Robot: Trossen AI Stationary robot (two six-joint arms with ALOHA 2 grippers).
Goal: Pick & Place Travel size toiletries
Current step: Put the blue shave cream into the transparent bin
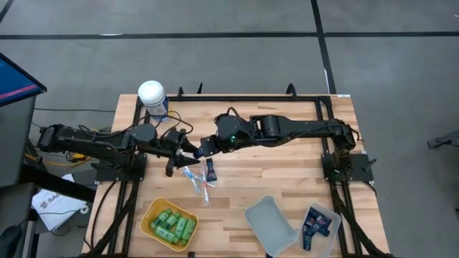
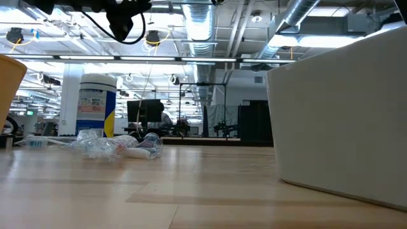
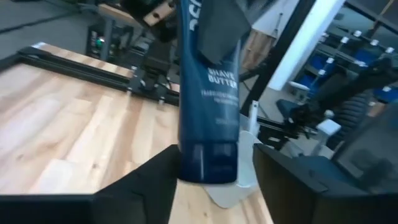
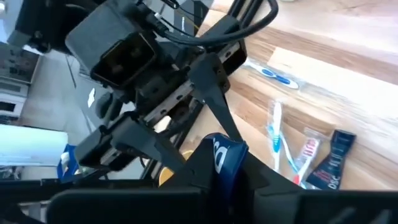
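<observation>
A dark navy flat tube [image 3: 208,106] marked "SHAVE BUTTER" is held in the air between both grippers, over the table's middle left. My right gripper [image 1: 204,147] is shut on it. My left gripper [image 1: 188,153] is open; its fingers [image 3: 149,183] stand on either side of the tube's other end, with a gap showing on one side. On the table below lie wrapped toothbrushes [image 1: 198,179] and a second navy tube [image 1: 211,170]. Green bottles fill a yellow bin [image 1: 169,223]. My right gripper pinches the navy tube between its two fingers at the end bearing the large letters [image 4: 222,154], coming roughly level from the table's right. The tube is lifted clear of the table and points away from the fingers toward my left gripper.
A white-lidded canister [image 1: 152,97] stands at the far left of the table. A pale tray [image 1: 271,226] and a small bin of navy tubes [image 1: 320,223] sit at the near right. Bare wood lies between the yellow bin and the pale tray.
</observation>
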